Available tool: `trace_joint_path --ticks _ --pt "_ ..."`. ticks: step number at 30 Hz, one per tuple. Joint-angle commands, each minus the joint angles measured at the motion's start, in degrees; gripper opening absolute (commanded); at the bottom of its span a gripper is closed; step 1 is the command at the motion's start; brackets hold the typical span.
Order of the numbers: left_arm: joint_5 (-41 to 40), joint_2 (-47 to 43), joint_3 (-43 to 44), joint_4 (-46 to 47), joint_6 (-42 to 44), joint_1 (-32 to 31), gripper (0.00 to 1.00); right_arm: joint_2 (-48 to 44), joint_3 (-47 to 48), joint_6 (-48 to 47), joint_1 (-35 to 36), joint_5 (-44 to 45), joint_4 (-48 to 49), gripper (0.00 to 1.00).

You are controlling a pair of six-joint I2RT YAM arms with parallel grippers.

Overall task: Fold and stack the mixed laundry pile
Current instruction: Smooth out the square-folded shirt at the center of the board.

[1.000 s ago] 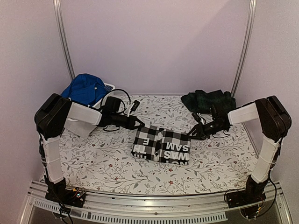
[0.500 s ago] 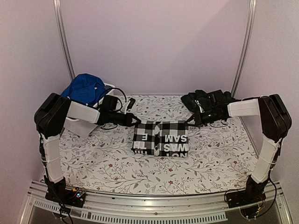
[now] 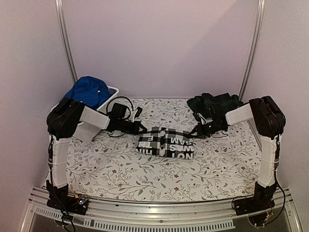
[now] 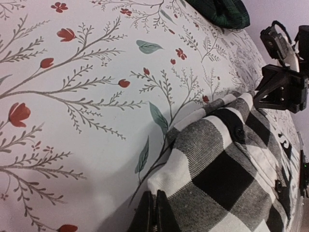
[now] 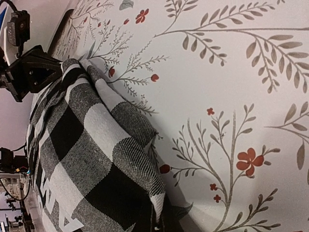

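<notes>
The black-and-white checked shirt (image 3: 165, 143), folded to a rectangle with white lettering, lies mid-table. Its far edge is raised and curled between both grippers. My left gripper (image 3: 143, 128) is shut on the far left corner; in the left wrist view (image 4: 154, 212) the cloth (image 4: 227, 164) bunches at the closed tips. My right gripper (image 3: 194, 133) is shut on the far right corner, and the right wrist view (image 5: 166, 223) shows a white tip of the shirt (image 5: 96, 145) pinched there. The dark tartan garment (image 3: 215, 104) lies at the back right. The blue garment (image 3: 88, 91) is heaped at the back left.
The blue garment sits in a white tub (image 3: 112, 92) by the left arm. A floral cloth (image 3: 111, 159) covers the table. Side walls and metal posts stand close on both sides. Black cables loop behind the left wrist (image 3: 120, 104).
The right gripper has shut on the shirt's far right corner. Both grippers have lowered the far edge, and the shirt looks shorter front to back.
</notes>
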Motion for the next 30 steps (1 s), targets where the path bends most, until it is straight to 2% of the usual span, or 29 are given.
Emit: trace_joint_path --ticks 1,2,5,8,11,12,14,16,18,19,21,23,24,27,30 --pt "-5.66 -2.54 -0.9 -1.31 1.3 0.85 0.05 1.12 0.69 0.2 -0.57 9.06 -1.7 0.18" --pt "-6.68 -4.71 -1.9 -0.54 1.8 0.38 0.15 0.55 1.57 -0.02 -0.49 8.89 -2.46 0.31" --pt "-11.17 -12.52 -4.84 0.93 4.05 -0.79 0.44 -4.71 2.07 -0.43 -0.18 8.38 -3.16 0.5" --pt "-14.23 -20.04 -6.64 1.1 5.74 -1.26 0.68 -12.3 1.98 -0.71 0.02 8.77 -3.38 0.6" --pt "-15.55 -27.18 -7.87 1.35 8.61 -2.03 0.83 -20.29 1.85 -1.72 0.04 9.89 -3.56 0.68" --pt "-16.49 -29.79 -8.66 2.12 10.08 -2.67 0.97 -22.87 1.73 -2.4 0.02 10.5 -3.55 0.71" --pt "-17.63 -34.43 -10.66 4.46 12.1 -3.61 1.0 -27.91 1.52 -3.14 0.03 11.2 -3.05 0.82" --pt "-16.08 -37.83 -12.48 6.97 11.67 -3.57 1.0 -31.94 0.11 -2.85 -0.01 10.58 -0.25 0.97" --pt "-15.31 -39.69 -13.86 8.41 7.46 -3.48 1.0 -35.3 -2.91 0.28 -0.25 10.76 6.54 0.99" --pt "-13.82 -39.86 -13.95 8.93 5.85 -3.39 1.0 -36.16 -4.36 5.04 -0.33 10.93 8.36 0.99" --pt "-7.54 -38.01 -12.16 7.36 4.65 -3.49 1.0 -35.68 -6.14 8.17 -0.78 4.49 11.43 0.99" --pt "-3.21 -34.36 -10.07 3.95 1.0 -4.53 1.0 -32.54 -5.3 12.49 -0.39 -5.78 11.89 0.99" --pt "-1.03 -32.85 -10.6 5.07 -1.72 -5.01 1.0 -29.62 -5.94 15.73 0.68 -10.1 13.17 0.99" --pt "5.93 -28.62 -14.67 11.97 -11.18 -7.7 1.0 -27.04 -11.82 23.46 6.02 -13.48 21.68 0.99" --pt "7.36 -24.44 -15.09 11.93 -14.77 -10.95 1.0 -24.19 -15.87 32.49 9.43 -16.68 30.52 0.99"
